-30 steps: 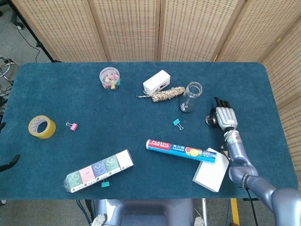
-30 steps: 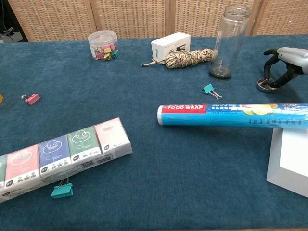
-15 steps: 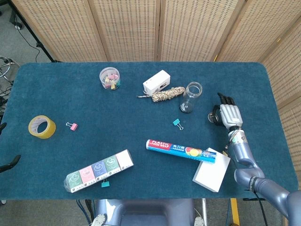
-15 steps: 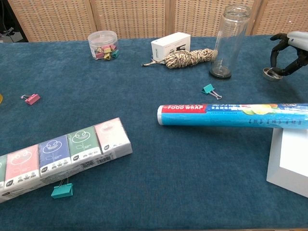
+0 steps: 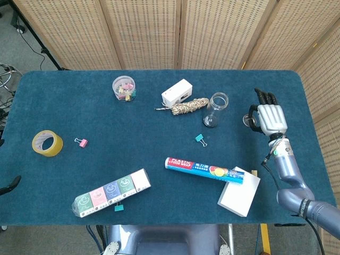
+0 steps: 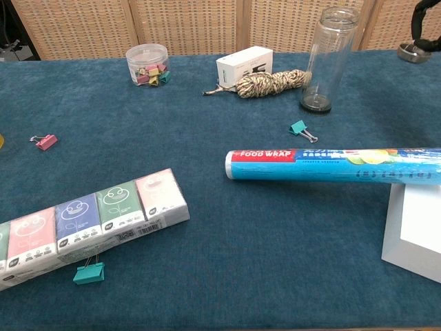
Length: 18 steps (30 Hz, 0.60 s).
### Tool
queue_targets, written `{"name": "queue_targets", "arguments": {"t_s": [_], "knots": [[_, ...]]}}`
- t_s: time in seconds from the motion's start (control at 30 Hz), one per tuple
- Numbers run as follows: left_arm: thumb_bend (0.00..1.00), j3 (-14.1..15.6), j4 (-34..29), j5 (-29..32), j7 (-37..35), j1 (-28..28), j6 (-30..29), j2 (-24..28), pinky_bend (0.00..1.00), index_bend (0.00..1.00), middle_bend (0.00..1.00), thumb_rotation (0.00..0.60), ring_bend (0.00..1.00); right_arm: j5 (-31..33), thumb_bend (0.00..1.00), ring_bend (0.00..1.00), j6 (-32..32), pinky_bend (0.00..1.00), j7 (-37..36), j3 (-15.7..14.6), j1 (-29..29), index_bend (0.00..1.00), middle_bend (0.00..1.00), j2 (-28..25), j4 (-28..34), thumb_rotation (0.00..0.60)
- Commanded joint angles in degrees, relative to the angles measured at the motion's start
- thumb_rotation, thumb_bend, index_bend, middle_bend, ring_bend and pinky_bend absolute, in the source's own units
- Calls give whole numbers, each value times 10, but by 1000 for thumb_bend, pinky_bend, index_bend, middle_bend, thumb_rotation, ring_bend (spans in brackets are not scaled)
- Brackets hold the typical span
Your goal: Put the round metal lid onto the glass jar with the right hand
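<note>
The clear glass jar (image 5: 215, 109) (image 6: 329, 58) stands upright and uncovered on the blue table, right of centre. My right hand (image 5: 269, 117) (image 6: 427, 29) hovers to the jar's right, raised off the cloth, and grips the round metal lid (image 5: 248, 121) (image 6: 413, 52) in its fingertips. The lid hangs level with the jar's upper part and a short way to its right. In the chest view only the hand's fingertips show at the top right corner. My left hand shows only its fingers, at the far left edge of the head view.
A twine bundle (image 5: 188, 106) and white box (image 5: 176, 92) lie just left of the jar. A teal clip (image 5: 200, 138), a plastic wrap roll (image 5: 203, 170) and a white block (image 5: 238, 194) lie in front. Further left are a clip tub (image 5: 123, 87), tape roll (image 5: 47, 143) and tissue packs (image 5: 111, 192).
My right hand picked the lid up off the cloth and carried it upward and slightly away from me; the lid is now well above the table. The jar has not moved.
</note>
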State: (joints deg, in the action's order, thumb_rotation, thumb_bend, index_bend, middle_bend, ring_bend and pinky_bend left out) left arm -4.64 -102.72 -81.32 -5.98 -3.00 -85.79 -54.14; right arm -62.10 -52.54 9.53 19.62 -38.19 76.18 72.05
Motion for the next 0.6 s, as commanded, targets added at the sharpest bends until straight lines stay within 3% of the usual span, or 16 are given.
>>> {"name": "queue_targets", "arguments": {"t_s": [0.03, 0.33, 0.6], "knots": [[235, 0, 0, 0, -2, 0, 1, 1, 0, 0, 0, 600, 0, 30, 508, 0, -6, 0, 41, 20, -13, 653, 0, -36, 45, 600], [235, 0, -2, 4, 0, -2, 7, 2, 0, 0, 0, 600, 0, 143, 508, 0, 6, 0, 117, 62, -72, 653, 0, -61, 83, 600], [235, 0, -5, 8, 6, -4, 10, 2, 0, 0, 0, 600, 0, 224, 508, 0, 11, 0, 169, 63, -123, 653, 0, -40, 70, 600]]}}
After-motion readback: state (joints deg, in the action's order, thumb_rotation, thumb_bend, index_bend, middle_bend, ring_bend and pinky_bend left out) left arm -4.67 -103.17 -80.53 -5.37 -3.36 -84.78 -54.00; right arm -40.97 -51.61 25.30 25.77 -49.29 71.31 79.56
